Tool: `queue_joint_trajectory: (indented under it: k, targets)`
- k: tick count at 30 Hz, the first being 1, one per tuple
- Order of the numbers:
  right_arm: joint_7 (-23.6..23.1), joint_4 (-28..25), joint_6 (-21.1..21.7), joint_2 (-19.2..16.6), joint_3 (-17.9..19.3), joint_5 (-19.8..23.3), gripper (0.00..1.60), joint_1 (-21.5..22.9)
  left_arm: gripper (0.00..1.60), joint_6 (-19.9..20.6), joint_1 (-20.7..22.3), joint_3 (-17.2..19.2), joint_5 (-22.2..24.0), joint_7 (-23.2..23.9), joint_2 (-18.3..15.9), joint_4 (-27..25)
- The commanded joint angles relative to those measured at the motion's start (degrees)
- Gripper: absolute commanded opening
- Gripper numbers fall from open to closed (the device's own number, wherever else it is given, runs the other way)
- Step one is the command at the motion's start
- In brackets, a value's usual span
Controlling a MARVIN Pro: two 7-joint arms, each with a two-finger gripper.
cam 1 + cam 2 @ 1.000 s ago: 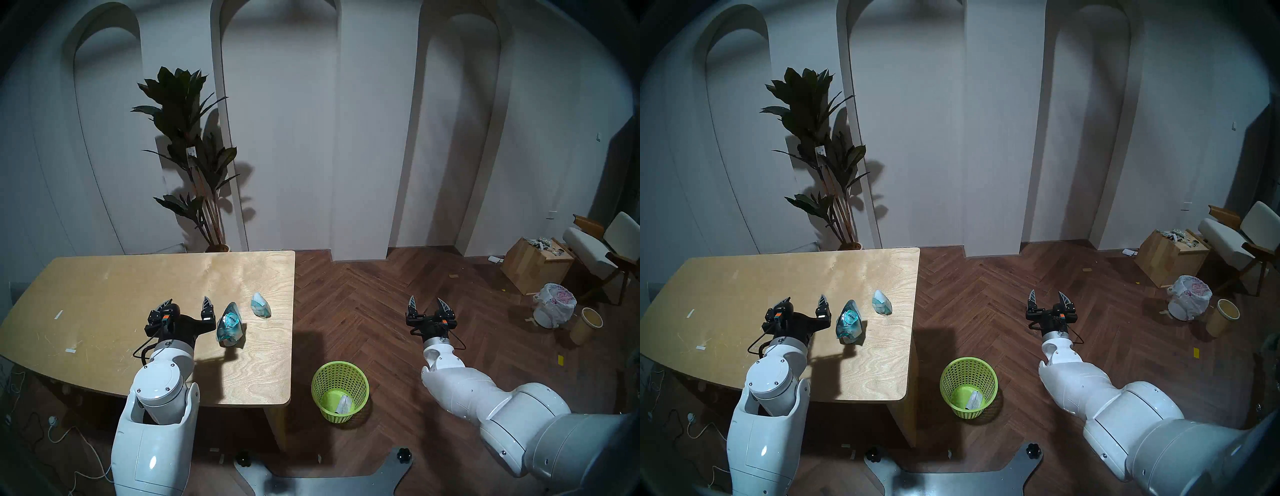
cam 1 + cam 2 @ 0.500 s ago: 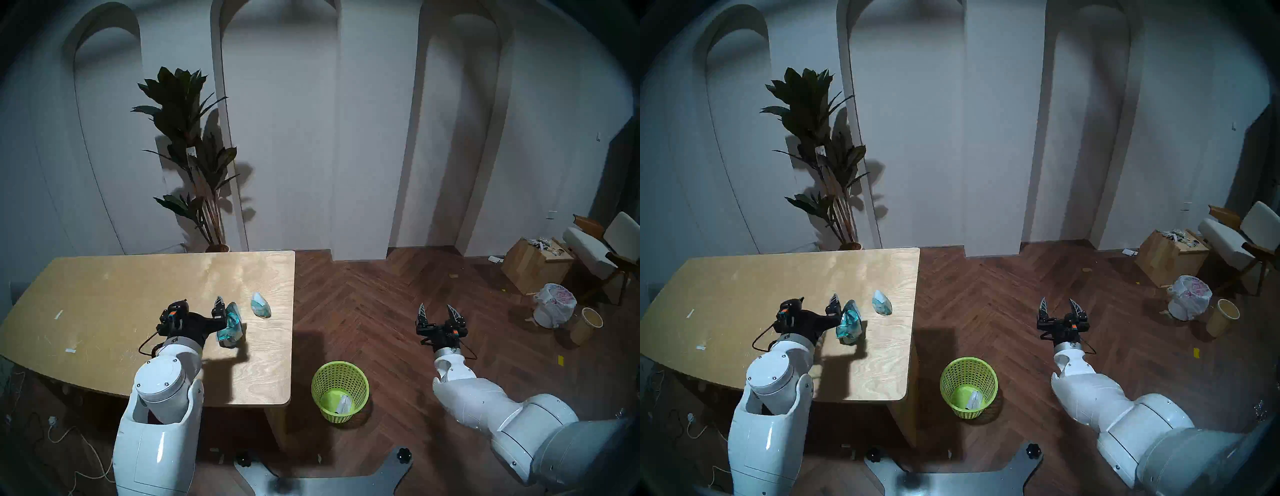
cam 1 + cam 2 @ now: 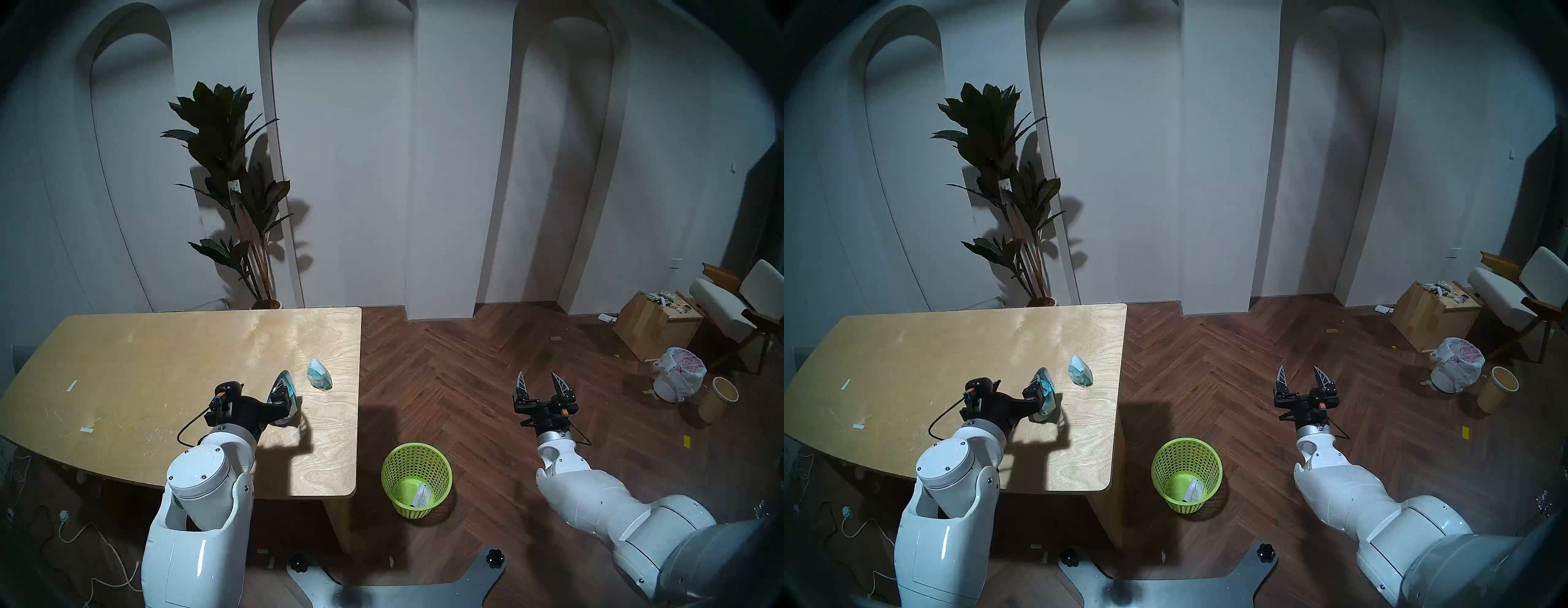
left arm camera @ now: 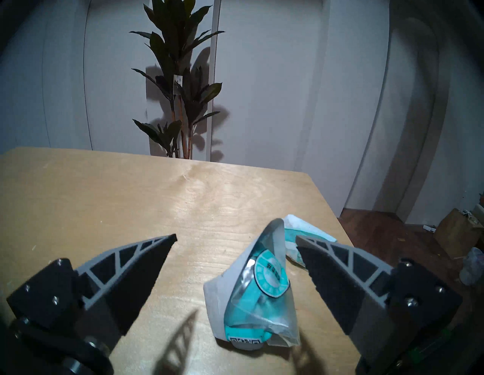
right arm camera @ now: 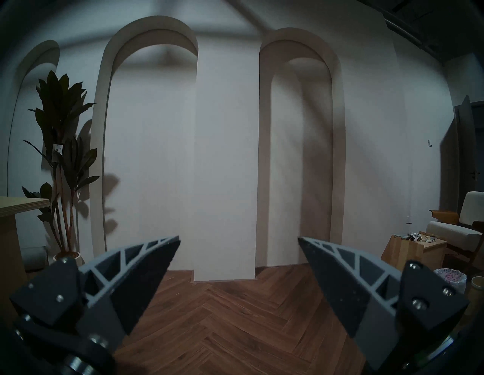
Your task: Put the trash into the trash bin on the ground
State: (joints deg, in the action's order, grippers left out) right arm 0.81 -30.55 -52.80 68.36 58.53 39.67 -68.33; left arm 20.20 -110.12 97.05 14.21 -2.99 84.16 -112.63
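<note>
At lower left of the head view the left gripper hangs low over the table, its jaws spread wide and grasping nothing. In the left wrist view the big wrapper lies between the two fingers, nearer the right one and touching neither as far as the picture tells. It is a crumpled clear film with teal print, puffed into a standing cone, so it looks very light, soft and springy, and probably slick. A pinch across its bulging middle, below the thin peak, seems the surest hold; the peak would likely fold and slip out. Just right of it on the table, close to the edge, sits the small wrapper, equally thin and crushable, best squeezed across its whole width. Further right, on the floor at lower centre, the bin stands upright beside the table corner with a flat white packet already at its bottom. Its wide mouth should forgive a loose drop, though such light film may drift. At right the right gripper hovers over bare floor, fingers parted and empty.
</note>
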Motion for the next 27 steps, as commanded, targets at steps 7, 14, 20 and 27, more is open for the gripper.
queue_joint_trajectory:
  k: [7, 14, 20, 27]
  targets:
    - [-0.3, -9.3, -2.2, -3.6, 1.7, 1.5, 1.6, -4.7, 1.6, 1.8, 0.3, -0.7, 1.2, 2.0, -0.9, -0.7]
    - [-0.4, -14.6, -2.2, -5.0, 2.4, 2.5, 1.6, -7.7, 1.6, 2.1, 1.5, -1.3, 1.4, 2.8, -1.6, 1.4]
    - [-0.3, -18.7, -2.2, -6.2, 3.0, 3.5, 1.6, -10.2, 1.6, 1.3, 3.4, -1.7, 1.6, 3.5, -2.2, 4.4]
    - [0.2, -24.4, -1.8, -8.0, 3.7, 4.6, 1.6, -13.4, 1.6, -0.9, 6.6, -2.7, 1.2, 4.0, -2.8, 8.7]
